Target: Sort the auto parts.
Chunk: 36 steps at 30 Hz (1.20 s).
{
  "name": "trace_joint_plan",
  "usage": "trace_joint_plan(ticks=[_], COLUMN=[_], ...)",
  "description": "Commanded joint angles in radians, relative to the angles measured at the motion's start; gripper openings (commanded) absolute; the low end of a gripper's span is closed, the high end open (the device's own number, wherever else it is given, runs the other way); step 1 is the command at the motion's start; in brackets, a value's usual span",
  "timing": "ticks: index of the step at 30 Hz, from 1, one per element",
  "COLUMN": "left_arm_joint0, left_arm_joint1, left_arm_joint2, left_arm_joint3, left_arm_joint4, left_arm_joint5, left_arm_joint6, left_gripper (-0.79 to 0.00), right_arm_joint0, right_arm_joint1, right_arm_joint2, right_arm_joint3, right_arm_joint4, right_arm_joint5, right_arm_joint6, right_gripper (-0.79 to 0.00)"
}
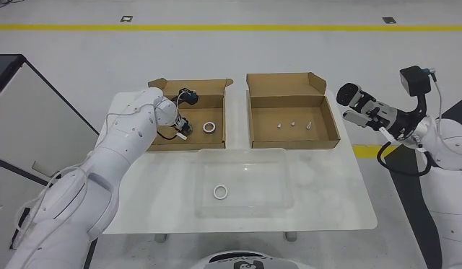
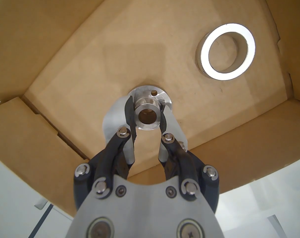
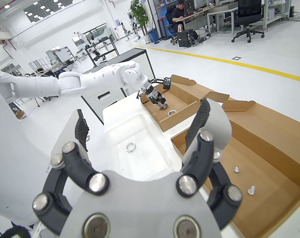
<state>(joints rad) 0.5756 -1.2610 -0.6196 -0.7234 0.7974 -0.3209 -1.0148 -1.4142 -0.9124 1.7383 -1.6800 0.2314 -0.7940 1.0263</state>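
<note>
My left gripper [image 2: 145, 116] is inside the left cardboard box [image 1: 167, 144] and is shut on the hub of a flanged metal bushing [image 2: 150, 93]. The bushing's flange sits at or just above the box floor. A flat metal ring [image 2: 228, 51] lies on that floor beside it, also seen as the ring [image 1: 209, 127] from above. Another metal ring [image 1: 221, 192] lies in the clear plastic tray [image 1: 245, 155] at the table's front. My right gripper [image 3: 142, 111] hangs open and empty off the table's right side [image 1: 355, 104].
The right cardboard box [image 1: 326, 117] holds three small bolts [image 1: 293, 122] on its floor; two bolts [image 3: 251, 190] show close by in the right wrist view. Both boxes have raised walls and back flaps. Bare white table [image 1: 159, 197] lies left of the tray.
</note>
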Motion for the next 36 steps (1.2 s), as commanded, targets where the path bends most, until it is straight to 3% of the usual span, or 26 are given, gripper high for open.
trace_joint_plan(ticks=[1,2,12,19,26,36], left_arm_joint0=[-0.004,-0.006,-0.021,-0.014,0.057,0.292], left_arm_joint1=[-0.005,-0.008,-0.016,0.008,0.073,0.158], left_arm_joint2=[0.000,0.000,-0.021,-0.081,-0.212,-0.411], left_arm_joint3=[0.009,0.013,0.008,-0.088,-0.339,-0.819], left_arm_joint4=[-0.007,-0.010,-0.035,-0.049,-0.079,-0.158], left_arm_joint5=[-0.005,-0.006,-0.020,-0.014,-0.055,-0.110], left_arm_joint6=[0.004,0.004,0.013,0.021,-0.009,-0.107], left_gripper=[-0.105,0.000,0.000,0.000,0.000,0.000], right_arm_joint0=[0.000,0.000,0.000,0.000,0.000,0.000], right_arm_joint1=[0.000,0.000,0.000,0.000,0.000,0.000], right_arm_joint2=[0.000,0.000,0.000,0.000,0.000,0.000], right_arm_joint3=[0.000,0.000,0.000,0.000,0.000,0.000], right_arm_joint4=[0.000,0.000,0.000,0.000,0.000,0.000], right_arm_joint5=[0.000,0.000,0.000,0.000,0.000,0.000], right_arm_joint6=[0.000,0.000,0.000,0.000,0.000,0.000], right_gripper=[0.000,0.000,0.000,0.000,0.000,0.000])
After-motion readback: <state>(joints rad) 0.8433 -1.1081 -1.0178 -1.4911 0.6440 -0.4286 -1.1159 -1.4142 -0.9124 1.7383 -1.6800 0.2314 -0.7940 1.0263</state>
